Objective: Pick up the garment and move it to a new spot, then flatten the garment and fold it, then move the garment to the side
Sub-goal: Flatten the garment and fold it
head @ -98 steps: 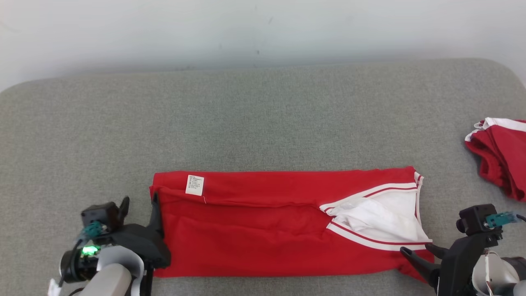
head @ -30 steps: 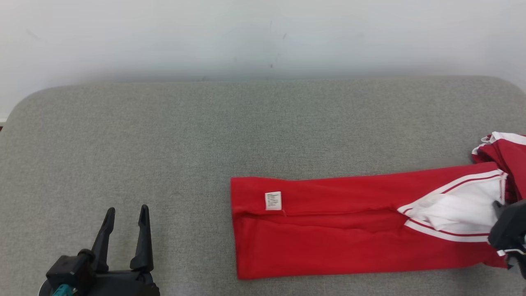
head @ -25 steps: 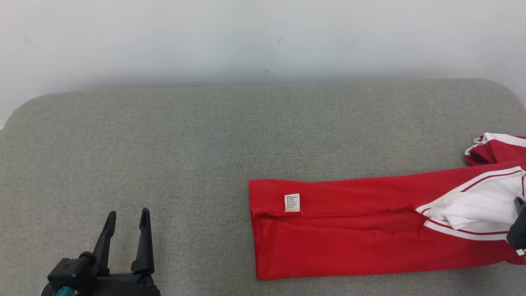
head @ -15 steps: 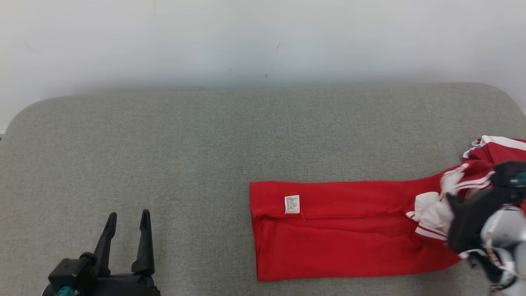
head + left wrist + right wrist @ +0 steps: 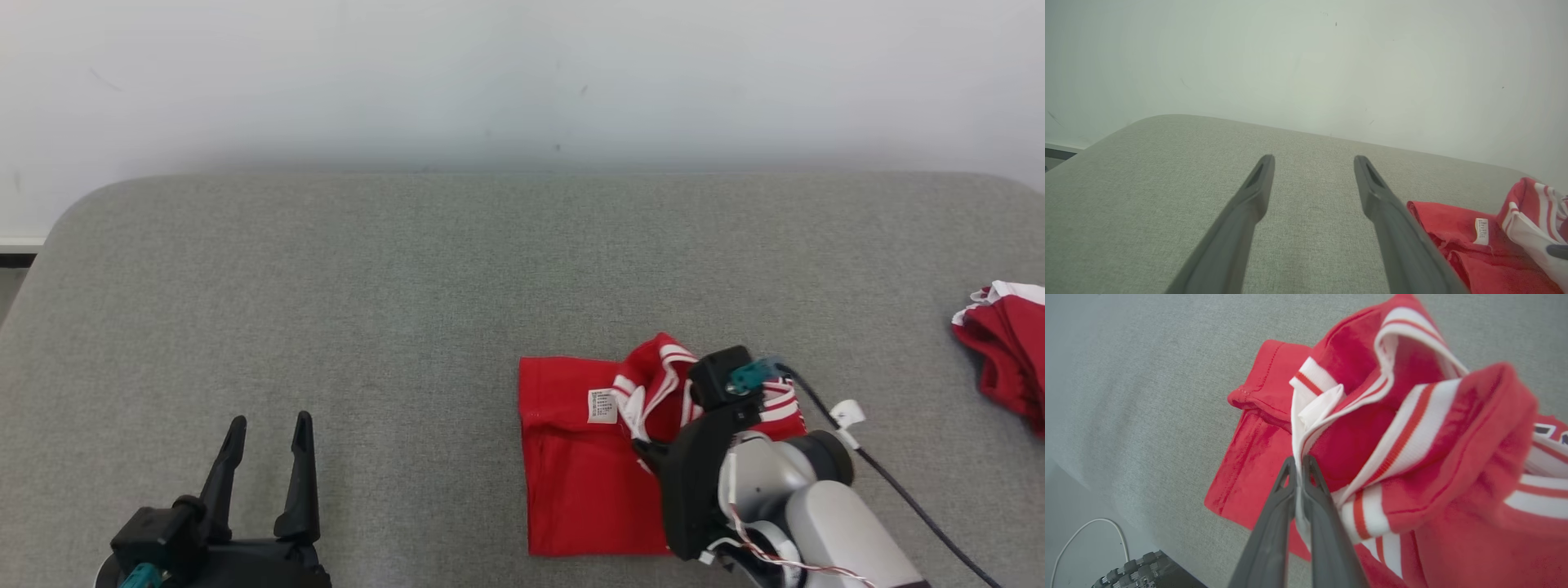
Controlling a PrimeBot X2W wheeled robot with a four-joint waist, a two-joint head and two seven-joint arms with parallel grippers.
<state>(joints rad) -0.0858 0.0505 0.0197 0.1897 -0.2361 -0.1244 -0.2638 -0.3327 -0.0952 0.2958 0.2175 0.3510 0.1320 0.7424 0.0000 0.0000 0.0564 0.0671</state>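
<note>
Red jersey garment with white-and-red striped trim: gripped at its striped end by dark two-fingered right tool, clenched on a thin white edge of the cloth. Striped end held up over the flat red half, hanging in loose folds just above it. Beyond that, lower half lying flat on the grey fabric-covered desk, right of centre near the front edge, small white care label facing up beside the raised trim. Dark left tool well apart at the front left, released, spread wide over bare desk, touching nothing. Second red-and-white bundle of cloth at the far right edge, apart from all this. Judged from the lie of things: relocation and flattening look done, lengthwise fold in place, crosswise fold under way. Left to do: lay the striped end down, square the edges, let go, then shift the folded piece to the side.
</note>
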